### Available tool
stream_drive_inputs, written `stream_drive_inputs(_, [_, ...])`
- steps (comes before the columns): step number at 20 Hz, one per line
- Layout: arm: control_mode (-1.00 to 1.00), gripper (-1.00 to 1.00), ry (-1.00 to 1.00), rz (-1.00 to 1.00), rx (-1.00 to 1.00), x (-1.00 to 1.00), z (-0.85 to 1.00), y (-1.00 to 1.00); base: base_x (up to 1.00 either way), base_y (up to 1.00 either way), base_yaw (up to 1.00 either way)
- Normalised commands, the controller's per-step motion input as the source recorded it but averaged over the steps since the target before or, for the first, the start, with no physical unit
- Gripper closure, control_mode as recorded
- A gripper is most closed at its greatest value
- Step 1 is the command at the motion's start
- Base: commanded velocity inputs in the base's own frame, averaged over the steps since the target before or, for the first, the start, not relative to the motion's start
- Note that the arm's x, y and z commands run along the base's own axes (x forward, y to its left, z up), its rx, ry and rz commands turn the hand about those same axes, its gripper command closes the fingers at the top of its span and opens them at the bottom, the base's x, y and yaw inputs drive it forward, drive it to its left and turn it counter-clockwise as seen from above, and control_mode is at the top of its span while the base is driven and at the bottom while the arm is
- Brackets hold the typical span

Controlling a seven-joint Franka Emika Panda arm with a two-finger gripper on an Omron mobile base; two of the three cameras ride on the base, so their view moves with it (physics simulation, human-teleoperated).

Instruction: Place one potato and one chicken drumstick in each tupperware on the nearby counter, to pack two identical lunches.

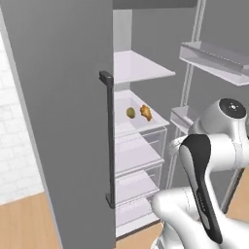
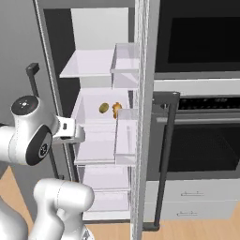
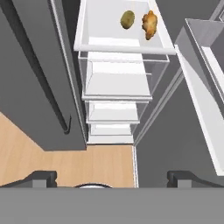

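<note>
In the left base view, the grey fridge door (image 1: 63,121) with its dark handle (image 1: 108,141) stands at nine o'clock. Right of it, on a white shelf (image 1: 146,127) inside the open fridge, the potato (image 1: 130,113) lies just beside the chicken drumstick (image 1: 146,112) (the drumstick at its three o'clock). The white arm (image 1: 204,160) fills four o'clock. In the hand view, the gripper (image 3: 111,179) holds nothing, its fingertips (image 3: 41,178) spread wide at six o'clock over wooden floor (image 3: 65,162).
</note>
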Motion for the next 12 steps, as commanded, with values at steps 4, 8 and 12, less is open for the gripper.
stream_drive_inputs(4, [1.0,-1.0,0.0,0.0,0.0,0.0,0.0,0.0,0.64,0.3,-0.09])
stream_drive_inputs(8, [1.0,-1.0,0.0,0.0,0.0,0.0,0.0,0.0,0.29,0.03,-0.09])
stream_drive_inputs(12, [-1.0,-1.0,-0.03,-0.13,-0.09,0.39,-0.37,0.0,0.0,0.0,0.0])
